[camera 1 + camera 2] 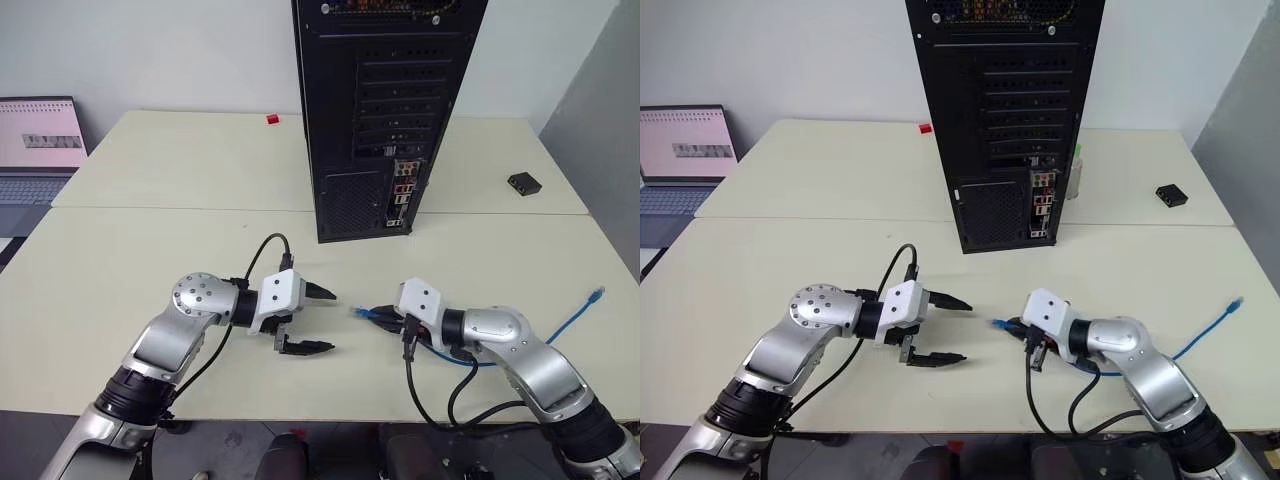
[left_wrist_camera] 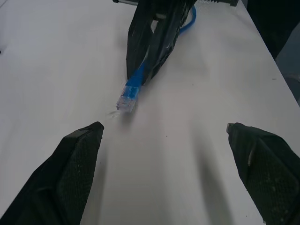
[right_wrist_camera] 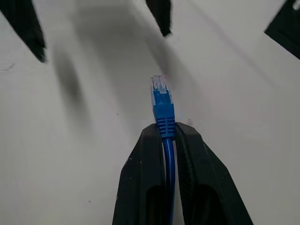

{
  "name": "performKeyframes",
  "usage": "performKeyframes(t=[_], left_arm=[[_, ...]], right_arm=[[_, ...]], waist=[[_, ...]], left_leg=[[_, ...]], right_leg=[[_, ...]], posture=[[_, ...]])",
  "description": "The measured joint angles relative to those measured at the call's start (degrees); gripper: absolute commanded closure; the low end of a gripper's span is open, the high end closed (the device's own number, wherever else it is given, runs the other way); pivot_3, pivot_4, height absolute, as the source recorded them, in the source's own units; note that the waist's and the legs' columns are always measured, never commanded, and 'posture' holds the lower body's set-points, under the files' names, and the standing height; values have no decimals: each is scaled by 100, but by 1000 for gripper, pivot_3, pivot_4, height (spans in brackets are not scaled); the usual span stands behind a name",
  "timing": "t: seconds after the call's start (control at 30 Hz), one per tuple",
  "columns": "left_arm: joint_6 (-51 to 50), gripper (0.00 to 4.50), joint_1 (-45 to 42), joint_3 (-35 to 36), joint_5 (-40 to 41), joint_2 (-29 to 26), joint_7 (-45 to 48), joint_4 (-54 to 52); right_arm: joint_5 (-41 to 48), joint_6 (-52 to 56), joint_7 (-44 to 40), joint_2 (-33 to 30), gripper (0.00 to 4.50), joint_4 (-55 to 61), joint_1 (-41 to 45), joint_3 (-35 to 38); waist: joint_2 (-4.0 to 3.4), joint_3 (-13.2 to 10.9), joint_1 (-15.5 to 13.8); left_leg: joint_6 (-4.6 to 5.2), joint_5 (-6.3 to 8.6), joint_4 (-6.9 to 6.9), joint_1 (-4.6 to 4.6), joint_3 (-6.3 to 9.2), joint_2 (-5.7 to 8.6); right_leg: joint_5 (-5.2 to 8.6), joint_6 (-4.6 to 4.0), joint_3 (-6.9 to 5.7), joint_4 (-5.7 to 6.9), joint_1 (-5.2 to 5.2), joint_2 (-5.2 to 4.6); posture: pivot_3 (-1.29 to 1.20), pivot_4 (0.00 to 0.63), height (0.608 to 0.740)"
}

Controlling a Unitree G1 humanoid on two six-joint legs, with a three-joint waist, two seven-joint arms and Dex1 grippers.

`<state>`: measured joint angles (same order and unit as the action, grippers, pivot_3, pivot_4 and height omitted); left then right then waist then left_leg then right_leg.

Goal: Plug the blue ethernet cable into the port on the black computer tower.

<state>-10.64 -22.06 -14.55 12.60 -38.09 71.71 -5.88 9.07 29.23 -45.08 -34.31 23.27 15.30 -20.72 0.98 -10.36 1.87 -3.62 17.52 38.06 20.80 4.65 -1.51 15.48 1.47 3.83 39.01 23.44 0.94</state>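
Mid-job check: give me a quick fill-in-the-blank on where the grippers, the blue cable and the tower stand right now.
1. The right gripper is shut on the thin blue ethernet cable just behind its clear ____.
2. The left gripper has its fingers ____ and holds nothing.
3. The tall black computer tower stands ____ on the pale table.
4. The cable's other end lies on the table on the robot's ____ side.

Missing words: plug; open; upright; right

A laptop (image 1: pixel 38 150) sits open beyond the tabletop's (image 1: pixel 150 250) far left corner; a small red block (image 1: pixel 272 120) lies at its far edge; a small black box (image 1: pixel 524 183) lies near its right edge.
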Motion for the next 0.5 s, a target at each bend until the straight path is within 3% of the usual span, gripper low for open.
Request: performKeyframes(t=[0.33,0.5], left_arm=[[161,0,-163,-144,-246,118,-2,371],[249,894,-243,-175,-341,200,-13,433]], right_arm=[[-288,45,-121,-17,4426,82,174,-316],[-347,40,-160,-13,4428,81,243,-346]], waist=[[0,0,0],[0,0,0]], left_leg=[[0,0,1,0,1,0],[0,0,1,0,2,1]], right_leg=[[0,0,-3,0,0,0],[0,0,-3,0,0,0]], posture=[[0,150,740],[0,150,740]])
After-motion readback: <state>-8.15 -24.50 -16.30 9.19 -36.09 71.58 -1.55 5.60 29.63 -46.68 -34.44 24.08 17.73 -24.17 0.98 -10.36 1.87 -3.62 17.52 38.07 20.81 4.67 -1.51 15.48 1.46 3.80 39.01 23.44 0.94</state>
